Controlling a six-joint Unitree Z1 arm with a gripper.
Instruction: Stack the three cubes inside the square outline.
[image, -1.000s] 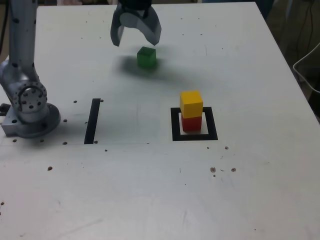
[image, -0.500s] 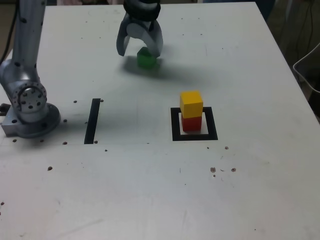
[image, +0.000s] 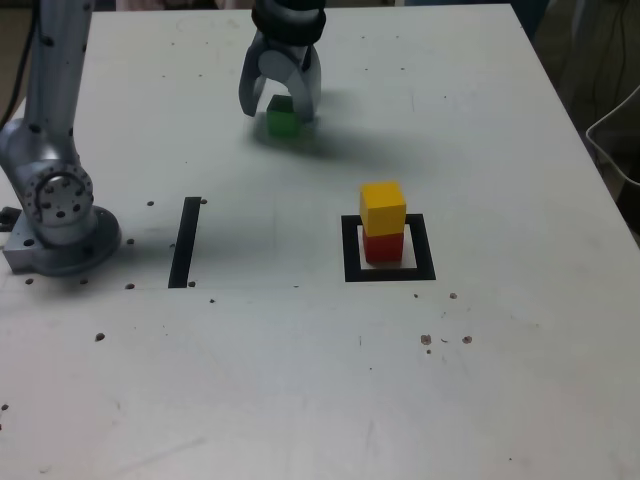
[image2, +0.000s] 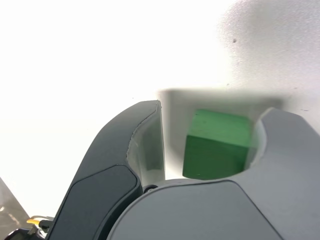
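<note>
The green cube (image: 283, 124) sits on the white table at the back, between the two fingers of my gripper (image: 281, 112), which has come down around it. In the wrist view the green cube (image2: 217, 145) touches one finger of my gripper (image2: 214, 111), while a narrow gap still shows at the other finger, so the jaws are not clamped. The yellow cube (image: 383, 208) stands on the red cube (image: 383, 246) inside the square outline (image: 351, 250), toward the exterior view's right and nearer the front.
A straight black tape strip (image: 185, 242) lies left of the outline in the exterior view. The arm's base (image: 60, 210) stands at the left edge. A white cable (image: 615, 130) hangs beyond the table's right side.
My gripper dropped from above and behind the green cube to straddle it, and its jaws narrowed from wide open to nearly touching both sides. The cube shifted slightly left.
</note>
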